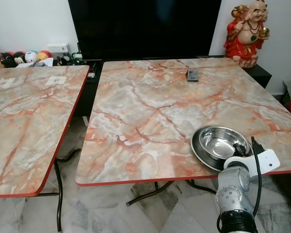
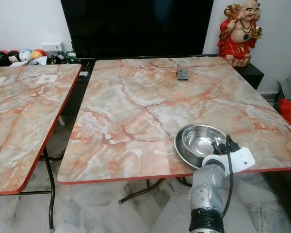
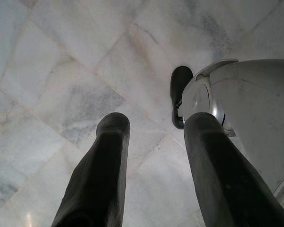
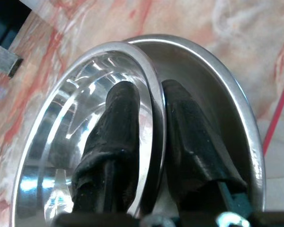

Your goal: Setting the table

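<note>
A shiny steel bowl (image 1: 222, 141) sits inside a wider steel plate (image 1: 200, 151) at the near right edge of the marble table (image 1: 150, 111). My right gripper (image 4: 149, 92) reaches over the table edge and is shut on the bowl's rim (image 4: 154, 80). One black finger (image 4: 116, 123) is inside the bowl and the other presses the outer wall, above the plate (image 4: 217, 90). In the eye views the right gripper (image 1: 242, 149) is at the bowl's near side. My left gripper (image 3: 158, 123) hangs open over the floor with nothing between its fingers.
A second marble table (image 1: 29, 107) stands to the left, with a narrow floor gap between. A small dark device (image 1: 192, 75) lies at the far side of the table. A red statue (image 1: 245, 34), a black TV (image 1: 145, 26) and toys (image 1: 29, 57) line the back.
</note>
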`<state>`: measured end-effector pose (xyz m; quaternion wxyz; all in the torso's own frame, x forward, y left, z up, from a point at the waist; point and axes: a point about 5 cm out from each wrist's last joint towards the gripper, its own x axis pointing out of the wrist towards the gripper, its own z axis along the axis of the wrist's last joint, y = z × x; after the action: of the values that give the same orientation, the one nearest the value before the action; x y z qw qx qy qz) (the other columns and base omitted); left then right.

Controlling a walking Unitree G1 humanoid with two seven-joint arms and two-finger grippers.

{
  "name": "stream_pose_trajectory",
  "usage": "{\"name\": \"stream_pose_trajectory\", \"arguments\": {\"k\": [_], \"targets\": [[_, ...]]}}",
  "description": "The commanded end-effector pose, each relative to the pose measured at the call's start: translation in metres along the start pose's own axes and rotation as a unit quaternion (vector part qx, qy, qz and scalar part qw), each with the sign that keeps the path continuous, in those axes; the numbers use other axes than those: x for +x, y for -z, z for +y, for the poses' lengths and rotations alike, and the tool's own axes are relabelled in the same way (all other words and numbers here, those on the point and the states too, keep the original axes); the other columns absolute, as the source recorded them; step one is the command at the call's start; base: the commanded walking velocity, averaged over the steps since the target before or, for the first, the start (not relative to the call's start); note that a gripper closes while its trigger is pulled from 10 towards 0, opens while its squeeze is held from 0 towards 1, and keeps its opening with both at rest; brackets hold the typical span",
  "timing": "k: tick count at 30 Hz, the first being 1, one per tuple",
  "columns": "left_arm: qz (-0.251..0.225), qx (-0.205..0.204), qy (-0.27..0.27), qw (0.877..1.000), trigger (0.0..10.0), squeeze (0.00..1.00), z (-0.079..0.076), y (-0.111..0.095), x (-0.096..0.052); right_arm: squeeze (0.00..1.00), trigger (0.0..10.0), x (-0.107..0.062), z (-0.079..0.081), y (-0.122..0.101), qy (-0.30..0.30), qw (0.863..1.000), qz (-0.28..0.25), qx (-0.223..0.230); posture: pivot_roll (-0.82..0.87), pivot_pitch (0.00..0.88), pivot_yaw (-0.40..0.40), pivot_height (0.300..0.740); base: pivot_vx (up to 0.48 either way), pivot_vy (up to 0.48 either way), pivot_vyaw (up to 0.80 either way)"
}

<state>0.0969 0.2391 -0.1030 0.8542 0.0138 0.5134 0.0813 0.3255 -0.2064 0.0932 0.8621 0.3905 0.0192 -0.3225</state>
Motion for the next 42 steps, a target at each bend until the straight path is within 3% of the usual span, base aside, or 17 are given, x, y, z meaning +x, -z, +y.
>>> {"name": "stream_pose_trajectory", "arguments": {"k": [1, 7, 27, 28, 29, 30, 31, 34, 36, 37, 38, 39, 42], "targets": [[0.007, 0.003, 0.002, 1.0, 10.0, 0.0, 0.0004, 0.0029, -0.0006, 0.0, 10.0, -0.002, -0.0025, 0.0012, 0.007, 1.0, 0.005, 0.004, 0.03, 0.017, -0.001, 0.74, 0.0, 0.0, 0.0], [0.006, 0.003, 0.003, 1.0, 10.0, 0.0, -0.0002, 0.0024, -0.0004, 0.0, 10.0, -0.002, -0.0074, 0.0015, 0.018, 1.0, 0.008, 0.007, 0.03, 0.015, -0.004, 0.74, 0.0, 0.0, 0.0], [0.006, 0.002, 0.004, 1.0, 10.0, 0.0, -0.0009, 0.0025, -0.0004, 0.0, 10.0, -0.0039, -0.0009, -0.0048, -0.002, 1.0, -0.004, 0.008, 0.02, 0.013, -0.007, 0.74, 0.0, 0.0, 0.0], [0.006, 0.001, 0.004, 1.0, 10.0, 0.0, -0.001, 0.0025, -0.0003, 0.37, 10.0, -0.0042, -0.0012, -0.0041, -0.001, 1.0, -0.002, 0.006, 0.02, 0.013, -0.007, 0.74, 0.0, 0.0, 0.0], [0.006, 0.001, 0.004, 1.0, 10.0, 0.0, -0.001, 0.0025, -0.0003, 0.37, 10.0, -0.0044, -0.0014, -0.0039, -0.001, 1.0, -0.002, 0.005, 0.02, 0.013, -0.008, 0.74, 0.0, 0.0, 0.0], [0.006, 0.001, 0.004, 1.0, 10.0, 0.0, -0.0011, 0.0025, -0.0003, 0.53, 10.0, -0.0045, -0.0015, -0.0038, 0.0, 1.0, -0.001, 0.006, 0.02, 0.013, -0.008, 0.74, 0.0, 0.0, 0.0], [0.006, 0.001, 0.005, 1.0, 10.0, 0.0, -0.0012, 0.0025, -0.0003, 0.62, 10.0, -0.0047, -0.0014, -0.0037, 0.0, 1.0, -0.001, 0.006, 0.02, 0.013, -0.008, 0.74, 0.0, 0.0, 0.0], [0.006, 0.001, 0.005, 1.0, 10.0, 0.0, -0.0014, 0.0025, -0.0003, 0.6, 10.0, -0.0051, -0.001, -0.0035, -0.001, 1.0, 0.0, 0.007, 0.02, 0.013, -0.008, 0.74, 0.0, 0.0, 0.0], [0.006, 0.001, 0.005, 1.0, 10.0, 0.0, -0.0015, 0.0025, -0.0003, 0.52, 10.0, -0.0053, -0.0005, -0.0029, -0.002, 1.0, 0.002, 0.005, 0.02, 0.013, -0.009, 0.74, 0.0, 0.0, 0.0], [0.006, 0.001, 0.005, 1.0, 10.0, 0.0, -0.0015, 0.0025, -0.0003, 0.42, 10.0, -0.0056, -0.0001, -0.0023, -0.003, 1.0, 0.003, 0.003, 0.02, 0.013, -0.009, 0.74, 0.0, 0.0, 0.0], [0.006, 0.001, 0.005, 1.0, 10.0, 0.0, -0.0015, 0.0025, -0.0003, 0.42, 10.0, -0.0058, 0.0001, -0.0019, -0.003, 1.0, 0.004, 0.003, 0.02, 0.013, -0.009, 0.74, 0.0, 0.0, 0.0], [0.006, 0.001, 0.005, 1.0, 10.0, 0.0, -0.0015, 0.0025, -0.0003, 0.0, 10.0, -0.0063, 0.0006, -0.0013, -0.004, 1.0, 0.004, 0.002, 0.02, 0.013, -0.009, 0.74, 0.0, 0.0, 0.0], [0.006, 0.001, 0.005, 1.0, 10.0, 0.0, -0.0015, 0.0025, -0.0003, 0.0, 10.0, -0.0072, 0.0013, -0.0006, -0.005, 1.0, 0.005, 0.003, 0.02, 0.012, -0.01, 0.74, 0.0, 0.0, 0.0]]}}
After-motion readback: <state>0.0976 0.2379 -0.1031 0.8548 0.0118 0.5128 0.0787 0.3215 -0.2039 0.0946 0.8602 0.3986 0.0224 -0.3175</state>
